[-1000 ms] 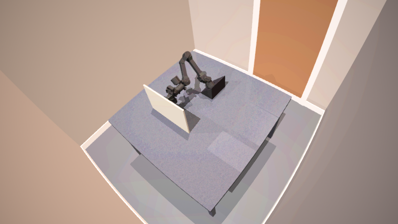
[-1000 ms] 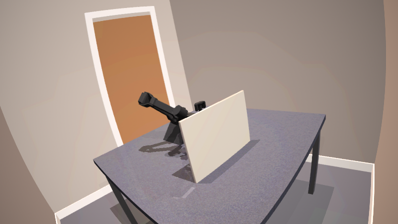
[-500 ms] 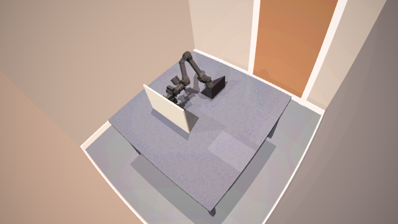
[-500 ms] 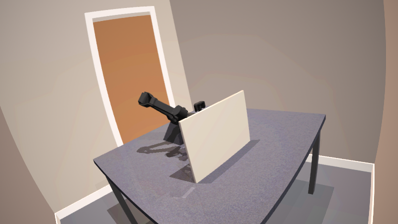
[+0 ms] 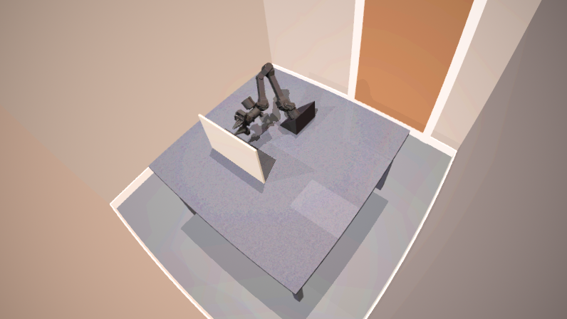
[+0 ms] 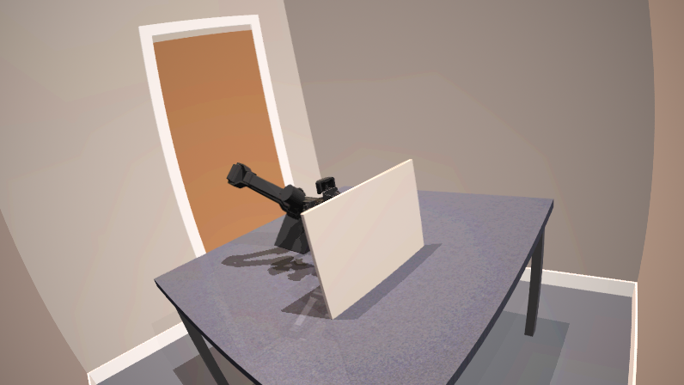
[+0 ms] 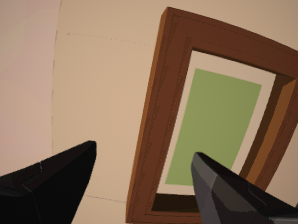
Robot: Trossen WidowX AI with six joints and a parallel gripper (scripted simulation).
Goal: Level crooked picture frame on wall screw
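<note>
Wrist view — gripper roughly half open, gripping nothing; picture frame, brown with green centre, hangs tilted on the cream wall panel — fingers apart from it.

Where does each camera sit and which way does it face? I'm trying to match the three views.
Top: high above, looking down on the table, panel and whole arm.
Exterior: beyond the panel's blank side, facing the door; arm partly hidden.
Wrist: on the open pincer, facing the picture frame; both fingers show.
Shared: top and exterior both show panel, table and door.
</note>
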